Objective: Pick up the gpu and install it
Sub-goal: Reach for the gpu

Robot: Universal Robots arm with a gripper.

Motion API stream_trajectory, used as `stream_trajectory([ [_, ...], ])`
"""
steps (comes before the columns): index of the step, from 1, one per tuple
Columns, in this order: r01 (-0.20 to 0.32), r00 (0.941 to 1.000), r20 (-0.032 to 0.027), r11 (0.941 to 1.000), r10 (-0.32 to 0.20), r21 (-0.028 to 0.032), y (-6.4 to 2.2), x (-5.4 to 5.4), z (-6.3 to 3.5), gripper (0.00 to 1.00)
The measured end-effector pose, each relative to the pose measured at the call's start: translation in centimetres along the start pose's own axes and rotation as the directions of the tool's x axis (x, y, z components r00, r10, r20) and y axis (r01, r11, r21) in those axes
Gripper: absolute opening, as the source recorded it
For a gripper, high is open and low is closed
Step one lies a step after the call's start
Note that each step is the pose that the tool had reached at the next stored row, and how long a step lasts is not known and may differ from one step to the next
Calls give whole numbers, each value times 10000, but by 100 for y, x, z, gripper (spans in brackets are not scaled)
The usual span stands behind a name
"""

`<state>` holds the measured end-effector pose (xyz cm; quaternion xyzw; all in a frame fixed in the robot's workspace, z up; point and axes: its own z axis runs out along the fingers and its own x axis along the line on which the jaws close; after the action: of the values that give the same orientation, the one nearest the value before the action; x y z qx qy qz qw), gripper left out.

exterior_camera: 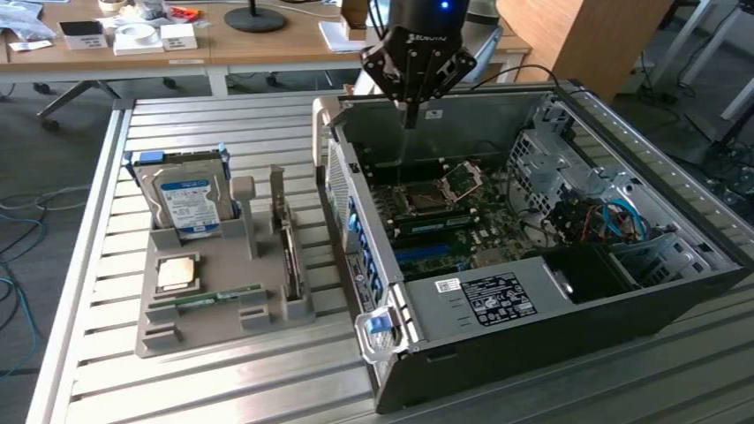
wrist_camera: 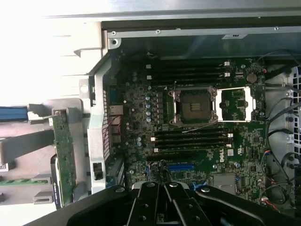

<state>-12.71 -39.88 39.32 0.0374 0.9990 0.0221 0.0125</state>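
A: Left to right, containers first. What holds what?

B: Well to the exterior view's left of the pincer [exterior_camera: 409, 119] stands a grey holder [exterior_camera: 218, 334]. It holds a hard drive [exterior_camera: 189, 201] upright at its far end, a CPU [exterior_camera: 177, 272] flat in a recess and a RAM stick [exterior_camera: 222, 298] lying just beside that. The gpu [exterior_camera: 288, 252] sits in the slot on the side nearest the pincer. Beneath the pincer lies the open case [exterior_camera: 554, 336]. It holds the motherboard [exterior_camera: 471, 225] with its socket [exterior_camera: 430, 190], and a labelled power supply [exterior_camera: 495, 296] toward the camera. Blue cables [exterior_camera: 615, 219] lie to the exterior view's right of the pincer.

A: State of the pincer?

B: Fingers together, clamped on nothing. It hangs over the far part of the case, clear of the board.

A: Surface and room?

B: Holder and case rest on a slatted metal table [exterior_camera: 212, 124]. Behind the pincer are wooden desks [exterior_camera: 236, 46] bearing a lamp base [exterior_camera: 256, 18] and white boxes [exterior_camera: 159, 37]. Grey floor [exterior_camera: 35, 150] with loose cables lies far to the exterior view's left of the pincer.

A: Attitude of the gpu?

B: It stands upright on its long edge, well apart from the pincer, with the case wall between them. Its long axis is level, parallel to that wall and crossing the slats. In the wrist view its green face is turned toward the case. Which end carries the bracket cannot be told.
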Motion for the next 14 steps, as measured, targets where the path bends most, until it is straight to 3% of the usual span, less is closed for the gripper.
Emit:
stream_trajectory([
  [14, 1, 10000, -1, 10000, -1, 1, -10, 134, -1, 11],
])
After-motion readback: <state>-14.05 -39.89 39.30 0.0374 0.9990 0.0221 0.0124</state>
